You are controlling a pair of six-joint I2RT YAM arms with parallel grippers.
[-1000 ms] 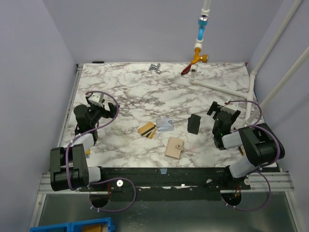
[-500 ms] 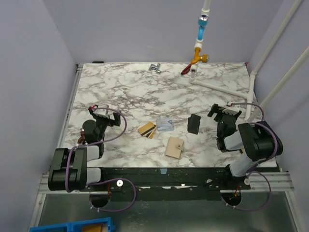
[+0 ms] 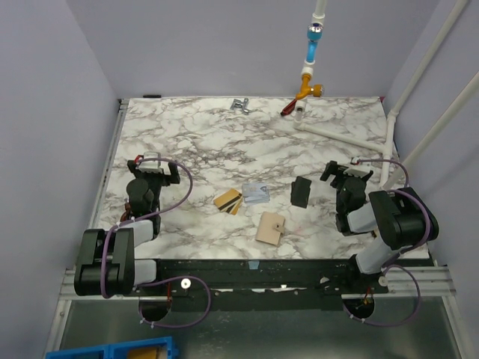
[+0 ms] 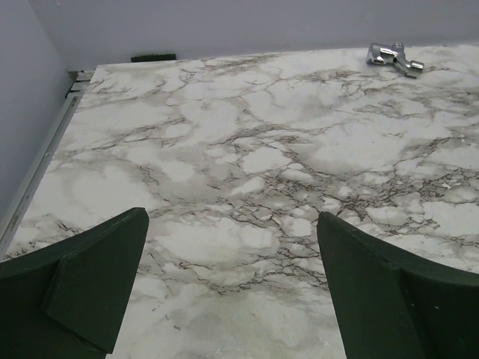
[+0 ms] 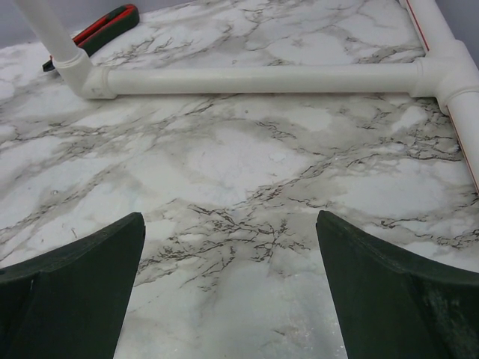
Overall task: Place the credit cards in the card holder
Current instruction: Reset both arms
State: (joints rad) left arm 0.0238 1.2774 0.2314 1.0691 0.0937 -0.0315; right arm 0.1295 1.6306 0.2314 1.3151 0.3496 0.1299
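Gold-tan credit cards (image 3: pixel 228 200) with a dark stripe lie fanned at the table's middle, and pale grey-blue credit cards (image 3: pixel 256 193) lie just to their right. The tan card holder (image 3: pixel 270 228), a round snap at its right edge, lies flat nearer the front edge. My left gripper (image 3: pixel 153 163) stands open at the left, well apart from the cards. My right gripper (image 3: pixel 346 169) stands open at the right. Each wrist view shows only bare marble between the wide fingers (image 4: pixel 97 277) (image 5: pixel 382 284). Neither wrist view shows cards or holder.
A black flat case (image 3: pixel 301 191) lies right of the cards. A white pipe frame (image 5: pixel 262 78) runs along the back right, with a red-handled tool (image 5: pixel 101 26) by it. A chrome fitting (image 4: pixel 393 57) sits at the back middle. A wall borders the table's left edge (image 4: pixel 41 172).
My left arm has turned, its gripper now pointing toward the back of the table. The right gripper shifted slightly in the first half second, then stayed put. Cards and holder have not moved.
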